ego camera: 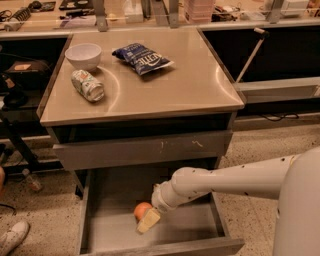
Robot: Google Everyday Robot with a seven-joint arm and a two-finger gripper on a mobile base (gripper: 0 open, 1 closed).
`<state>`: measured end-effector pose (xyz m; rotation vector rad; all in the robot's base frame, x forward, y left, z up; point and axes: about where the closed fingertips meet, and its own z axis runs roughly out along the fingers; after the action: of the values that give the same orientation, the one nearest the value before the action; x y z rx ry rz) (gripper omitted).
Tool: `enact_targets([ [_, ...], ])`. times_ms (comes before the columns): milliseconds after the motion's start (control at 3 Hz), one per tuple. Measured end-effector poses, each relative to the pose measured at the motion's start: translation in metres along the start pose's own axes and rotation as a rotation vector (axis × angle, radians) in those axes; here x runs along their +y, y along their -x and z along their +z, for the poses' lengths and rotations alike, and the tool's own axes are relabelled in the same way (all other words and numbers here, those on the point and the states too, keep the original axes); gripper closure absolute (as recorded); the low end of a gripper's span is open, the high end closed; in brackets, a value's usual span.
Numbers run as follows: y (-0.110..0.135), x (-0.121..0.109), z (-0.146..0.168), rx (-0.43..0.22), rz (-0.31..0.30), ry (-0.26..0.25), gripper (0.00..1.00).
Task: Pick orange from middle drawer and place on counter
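The orange (141, 210) lies on the floor of the open middle drawer (115, 225), left of centre. My gripper (148, 220) reaches down into the drawer from the right on a white arm. One pale finger (148, 221) lies right against the orange's lower right side. The counter (165, 85) is the beige-grey steel top above the drawers.
On the counter stand a white bowl (83, 55), a can lying on its side (87, 85) and a blue chip bag (142, 58). A closed drawer with pale scratch marks (145, 149) sits above the open one. A cluttered bench (150, 12) runs behind. A shoe (12, 237) shows at the lower left.
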<state>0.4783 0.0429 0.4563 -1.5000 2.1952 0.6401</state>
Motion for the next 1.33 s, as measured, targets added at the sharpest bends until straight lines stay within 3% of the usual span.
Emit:
enact_targets([
  [667,-0.006,-0.005,0.034,-0.020,0.051,-0.001,0.00],
  [1333,-0.009,0.007,0.069,-0.020,0.102,0.026,0.00],
])
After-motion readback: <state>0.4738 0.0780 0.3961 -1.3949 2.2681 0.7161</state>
